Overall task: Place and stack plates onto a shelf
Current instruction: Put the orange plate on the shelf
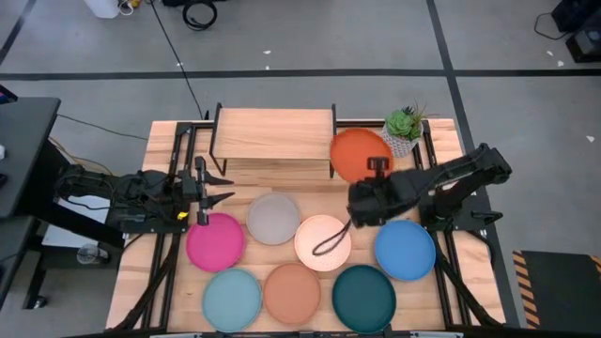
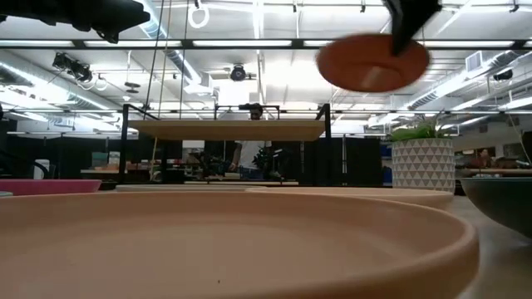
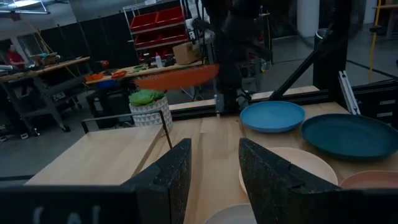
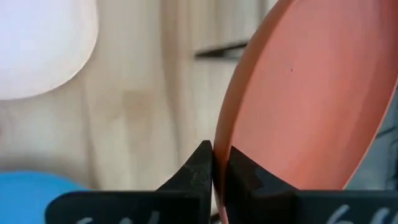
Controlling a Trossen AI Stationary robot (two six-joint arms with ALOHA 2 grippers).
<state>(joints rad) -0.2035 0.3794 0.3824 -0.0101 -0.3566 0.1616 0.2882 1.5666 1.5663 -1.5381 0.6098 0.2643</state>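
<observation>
The orange plate (image 1: 357, 152) (image 2: 366, 65) is in the air off the right end of the shelf (image 1: 272, 131) (image 2: 224, 129), above its wooden top. My right gripper (image 1: 377, 167) (image 4: 214, 155) is shut on it. My left gripper (image 1: 211, 188) (image 3: 214, 168) is open and hovers left of the grey plate (image 1: 273, 218), touching nothing. The magenta (image 1: 214, 241), cream (image 1: 322, 241), blue (image 1: 405, 249), light blue (image 1: 232, 299), peach (image 1: 292, 293) and dark teal (image 1: 363, 298) plates lie flat on the table. My right gripper pinches the orange plate's rim (image 4: 222, 134) between its two fingers, one on the upper face and one on the underside. In the low view the fingers (image 2: 407, 29) come down onto the rim from above. The plate is lifted clear and nearly level.
A potted plant in a white patterned pot (image 1: 404, 131) (image 2: 422, 162) stands at the far right, just beyond the orange plate. Black frame rails (image 1: 178, 160) run along both sides of the table. A dark cable (image 1: 331, 246) droops over the cream plate.
</observation>
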